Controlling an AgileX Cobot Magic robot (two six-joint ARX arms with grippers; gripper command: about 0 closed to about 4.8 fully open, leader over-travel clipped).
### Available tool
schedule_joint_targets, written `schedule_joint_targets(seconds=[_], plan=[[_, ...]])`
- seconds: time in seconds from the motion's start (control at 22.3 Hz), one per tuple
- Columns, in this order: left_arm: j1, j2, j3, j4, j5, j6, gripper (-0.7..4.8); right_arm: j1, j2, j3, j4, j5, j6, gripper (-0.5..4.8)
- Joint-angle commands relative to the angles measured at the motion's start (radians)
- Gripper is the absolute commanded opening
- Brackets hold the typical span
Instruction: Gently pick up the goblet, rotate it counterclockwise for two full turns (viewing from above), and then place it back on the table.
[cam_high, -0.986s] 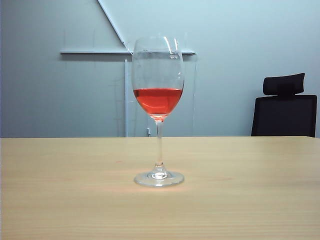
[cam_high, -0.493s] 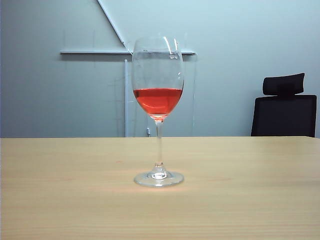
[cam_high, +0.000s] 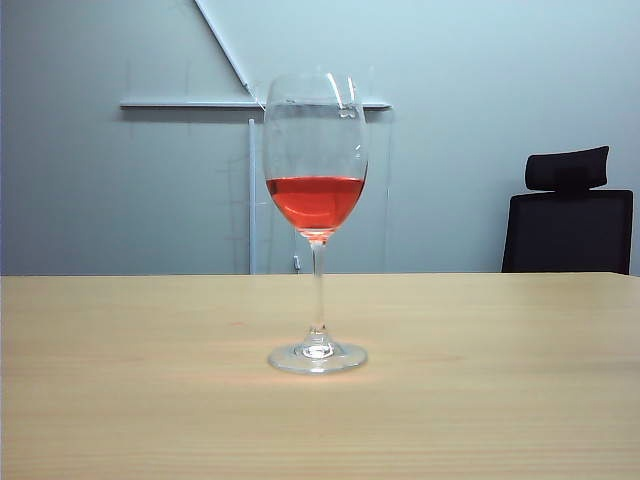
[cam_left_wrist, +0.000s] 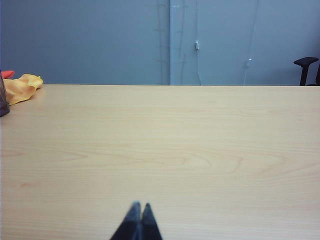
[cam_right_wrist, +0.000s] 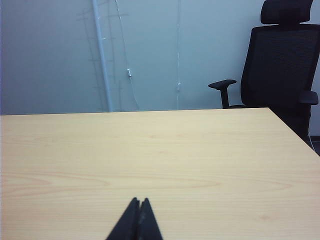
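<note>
Goblet: a tall clear stemmed goblet stands upright on the table, its round foot flat on the wood, near the middle of the tabletop in the exterior view.
Contents: red liquid fills the lower part of the goblet's bowl; the surface sits level.
Table: light beige wood grain, wide, reaching well past the goblet on both sides.
Left end effector: the left end effector shows in its wrist view as two dark fingertips pressed together, clenched on nothing, low over bare table; the goblet is out of that view.
Right end effector: the right end effector is likewise clenched, tips touching, grasping nothing, over bare wood, with no goblet in its view.
Beyond the goblet: a black office chair stands behind the table's far edge, to the goblet's right.
Cloth: a yellow cloth lies at the table's far corner in the left wrist view.
</note>
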Motion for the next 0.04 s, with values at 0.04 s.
schedule_joint_targets(seconds=[0.04], plan=[[0.0,0.002,0.003,0.012,-0.003,0.0,-0.05,0.0,-0.002,-0.005,0.017,0.002,0.0,-0.05]])
